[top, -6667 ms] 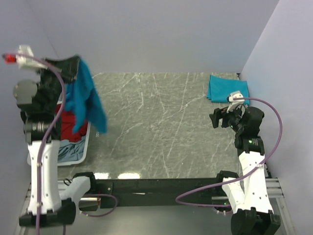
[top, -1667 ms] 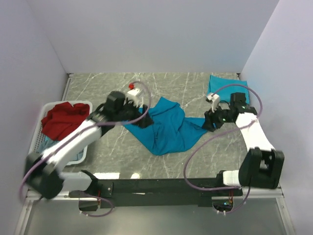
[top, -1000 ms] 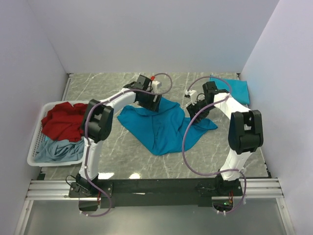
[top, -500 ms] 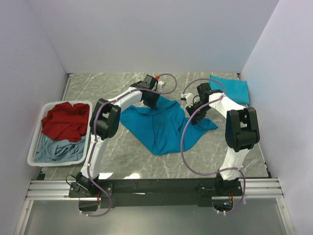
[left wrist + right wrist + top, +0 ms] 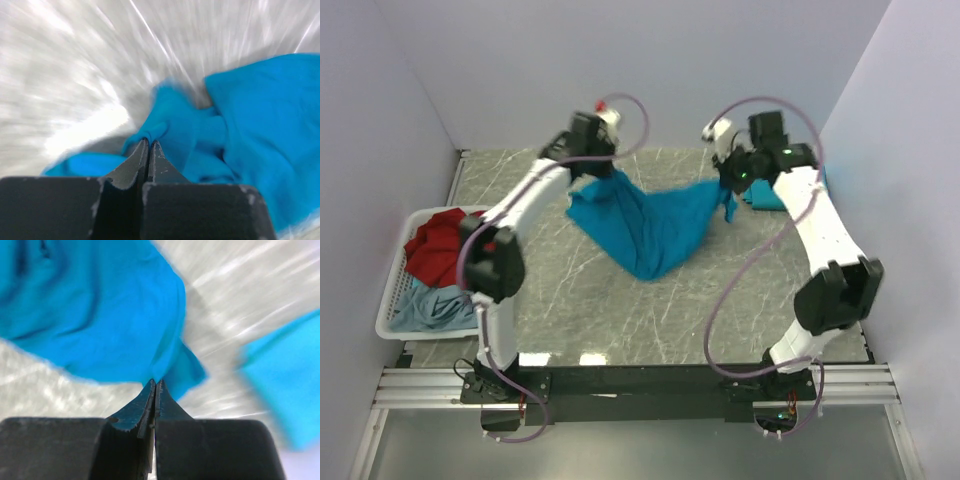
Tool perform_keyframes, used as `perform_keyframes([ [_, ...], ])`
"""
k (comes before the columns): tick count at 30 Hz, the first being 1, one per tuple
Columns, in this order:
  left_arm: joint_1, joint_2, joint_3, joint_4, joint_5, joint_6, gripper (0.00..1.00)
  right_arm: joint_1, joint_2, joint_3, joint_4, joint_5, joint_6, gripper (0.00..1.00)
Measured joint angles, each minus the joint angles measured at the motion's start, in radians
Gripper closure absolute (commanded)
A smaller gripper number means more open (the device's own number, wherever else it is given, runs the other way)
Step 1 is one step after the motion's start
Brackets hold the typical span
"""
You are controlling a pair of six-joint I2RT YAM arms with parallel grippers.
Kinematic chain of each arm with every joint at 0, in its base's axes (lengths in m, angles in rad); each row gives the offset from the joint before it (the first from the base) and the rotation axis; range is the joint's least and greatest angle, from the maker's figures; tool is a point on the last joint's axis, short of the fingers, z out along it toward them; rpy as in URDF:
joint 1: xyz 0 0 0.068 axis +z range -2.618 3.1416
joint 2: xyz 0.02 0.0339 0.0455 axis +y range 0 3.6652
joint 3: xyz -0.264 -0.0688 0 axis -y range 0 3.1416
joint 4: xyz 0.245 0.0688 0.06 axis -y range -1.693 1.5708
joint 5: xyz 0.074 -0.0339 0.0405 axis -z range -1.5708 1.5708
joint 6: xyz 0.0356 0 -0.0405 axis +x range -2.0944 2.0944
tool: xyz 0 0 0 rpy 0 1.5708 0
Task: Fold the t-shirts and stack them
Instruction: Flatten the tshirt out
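- A second ago both grippers were down on the far edge of the teal shirt (image 5: 650, 225) with their jaws apart, and the shirt lay crumpled on the table (image 5: 620, 330). Now both have shut on the cloth and come up and apart.
- The left gripper (image 5: 148, 143) has its jaws pressed together with a pinch of teal fabric caught at the tips. In the overhead view the left gripper (image 5: 584, 178) holds the shirt's left upper corner.
- The right gripper (image 5: 154, 383) is likewise clamped on a fold of the same shirt. From above, the right gripper (image 5: 728, 183) holds the right upper corner.
- The shirt is stretched between the two grips along its top edge and sags below them into a V. Its lowest point looks to reach the table, nearer the arm bases.
- I judge that both grasps have taken, so the shirt can be shaken out or dragged flat before any fold. No fold has been made in it yet.
- A folded teal shirt (image 5: 760, 196) lies at the far right of the table, just behind the right gripper, and marks where the stack belongs.
- A red shirt (image 5: 430, 245) and a grey-blue shirt (image 5: 425, 305) wait in the white basket (image 5: 386, 322) at the left, well apart from both grippers.
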Motion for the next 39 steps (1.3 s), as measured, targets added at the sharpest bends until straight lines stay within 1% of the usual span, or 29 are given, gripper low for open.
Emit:
perform_keyframes([
  [3,0.047,-0.168,0.000,0.030,-0.019,-0.009,1.00,-0.008,-0.099,0.120,0.002,-0.023,-0.010,1.00],
  [5,0.071,-0.303,0.000,0.064,-0.037,-0.010,1.00,-0.022,-0.192,0.136,0.012,-0.049,-0.016,1.00],
  [7,0.074,-0.428,-0.004,0.101,-0.043,-0.010,1.00,-0.050,-0.311,0.109,0.031,-0.073,-0.025,1.00],
  [9,0.064,-0.565,-0.038,0.157,-0.044,-0.011,1.00,-0.094,-0.442,0.045,0.055,-0.087,-0.036,1.00],
  [13,0.050,-0.784,-0.155,0.224,-0.032,-0.015,1.00,-0.237,-0.678,-0.170,0.106,-0.123,-0.056,1.00],
  [17,0.051,-0.916,-0.330,0.278,0.022,-0.042,1.00,-0.323,-0.785,-0.398,0.129,-0.152,-0.079,1.00],
  [18,0.051,-0.931,-0.394,0.288,0.042,-0.052,1.00,-0.328,-0.787,-0.446,0.127,-0.158,-0.085,0.99],
  [19,0.051,-0.939,-0.448,0.293,0.058,-0.063,1.00,-0.332,-0.787,-0.515,0.133,-0.167,-0.095,0.94],
  [20,0.051,-0.943,-0.527,0.294,0.084,-0.079,1.00,-0.332,-0.786,-0.560,0.128,-0.170,-0.101,0.87],
  [21,0.051,-0.941,-0.580,0.288,0.103,-0.093,1.00,-0.332,-0.771,-0.609,0.129,-0.171,-0.109,0.72],
  [23,0.051,-0.898,-0.729,0.282,0.156,-0.126,1.00,-0.332,-0.726,-0.700,0.130,-0.159,-0.124,0.59],
  [24,0.051,-0.873,-0.772,0.267,0.172,-0.138,1.00,-0.333,-0.700,-0.731,0.129,-0.150,-0.134,0.54],
  [27,0.051,-0.755,-0.878,0.217,0.205,-0.167,1.00,-0.335,-0.620,-0.770,0.121,-0.142,-0.161,0.50],
  [29,0.051,-0.685,-0.894,0.176,0.211,-0.174,0.99,-0.328,-0.583,-0.769,0.107,-0.175,-0.194,0.50],
  [31,0.051,-0.652,-0.894,0.169,0.214,-0.177,1.00,-0.300,-0.566,-0.763,0.080,-0.210,-0.232,0.50],
  [32,0.052,-0.648,-0.893,0.169,0.217,-0.177,1.00,-0.260,-0.558,-0.758,0.061,-0.230,-0.257,0.50],
  [34,0.052,-0.648,-0.877,0.166,0.219,-0.177,1.00,-0.140,-0.549,-0.755,0.045,-0.285,-0.307,0.50],
  [36,0.052,-0.648,-0.838,0.170,0.217,-0.172,1.00,-0.024,-0.544,-0.758,0.052,-0.324,-0.334,0.47],
  [37,0.052,-0.652,-0.816,0.173,0.216,-0.168,1.00,0.040,-0.543,-0.768,0.079,-0.346,-0.340,0.47],
  [39,0.052,-0.669,-0.794,0.183,0.207,-0.158,1.00,0.131,-0.529,-0.779,0.137,-0.338,-0.326,0.47],
])
